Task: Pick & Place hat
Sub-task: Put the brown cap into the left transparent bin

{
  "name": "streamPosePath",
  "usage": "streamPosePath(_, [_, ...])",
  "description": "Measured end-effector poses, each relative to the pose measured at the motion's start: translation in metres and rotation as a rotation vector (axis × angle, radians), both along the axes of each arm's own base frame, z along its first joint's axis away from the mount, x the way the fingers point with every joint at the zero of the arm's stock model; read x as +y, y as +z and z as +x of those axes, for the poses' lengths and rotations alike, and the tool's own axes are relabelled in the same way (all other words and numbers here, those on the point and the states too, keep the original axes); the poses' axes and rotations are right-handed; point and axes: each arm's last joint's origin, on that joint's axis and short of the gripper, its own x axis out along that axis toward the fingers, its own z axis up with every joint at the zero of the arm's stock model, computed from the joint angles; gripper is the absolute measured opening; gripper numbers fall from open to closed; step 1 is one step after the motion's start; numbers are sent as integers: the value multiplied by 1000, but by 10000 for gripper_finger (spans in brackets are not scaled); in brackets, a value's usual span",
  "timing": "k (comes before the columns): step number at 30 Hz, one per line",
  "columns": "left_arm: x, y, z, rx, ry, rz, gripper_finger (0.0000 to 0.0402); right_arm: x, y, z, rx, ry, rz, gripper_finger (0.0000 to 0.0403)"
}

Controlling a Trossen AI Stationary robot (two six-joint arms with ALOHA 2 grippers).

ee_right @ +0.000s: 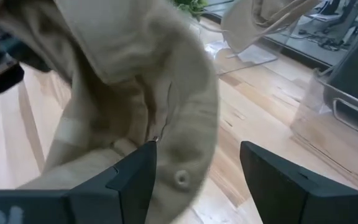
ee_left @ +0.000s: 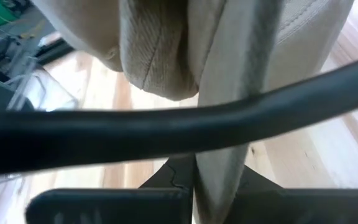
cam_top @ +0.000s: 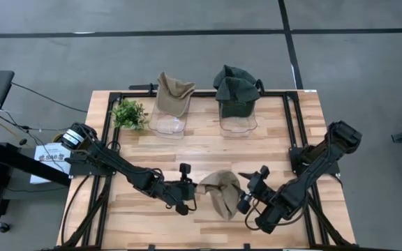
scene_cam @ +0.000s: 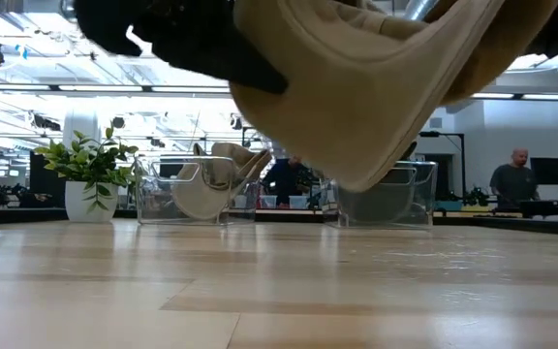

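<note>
A tan hat hangs above the table's near middle, between my two grippers. In the low view the hat is clear of the wood. My left gripper is on the hat's left side and is shut on its cloth. My right gripper stands open at the hat's right side. In its wrist view the hat's brim lies partly in the gap of the right gripper, beside one finger. My left gripper pinches a hanging strip of the hat's cloth between its two fingers; edge or fold, I cannot tell. The fingers come from the table's left, slanting a little down. The hat is lifted clear and sags below the hold. My right gripper is open by the brim; whether it touches, I cannot tell.
Two clear bins stand at the far side. One holds a tan hat and the other holds dark green hats. A small potted plant is at the far left. A black cable crosses the left wrist view.
</note>
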Motion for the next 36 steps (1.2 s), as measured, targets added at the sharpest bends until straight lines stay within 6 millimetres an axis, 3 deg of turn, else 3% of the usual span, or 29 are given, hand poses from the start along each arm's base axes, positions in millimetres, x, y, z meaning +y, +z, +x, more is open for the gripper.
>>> streamPosePath(7, [-1,4,2,-44,19,-15,19,-3,-6,11,15,-9,-18,221])
streamPosePath(11, [-1,4,2,-48,21,-17,19,-6,-5,14,8,-23,-24,201])
streamPosePath(13, [-1,4,2,-50,23,-21,19,-7,-5,15,-1,-30,-27,169])
streamPosePath(17, [-1,4,2,-45,6,-37,19,-7,-4,15,-11,-30,-49,49])
streamPosePath(19, [-2,4,2,-40,-7,-49,19,-6,-4,15,-20,-28,-59,16])
streamPosePath(36, [-2,4,2,-40,-1,-79,19,4,1,18,-31,42,-95,1])
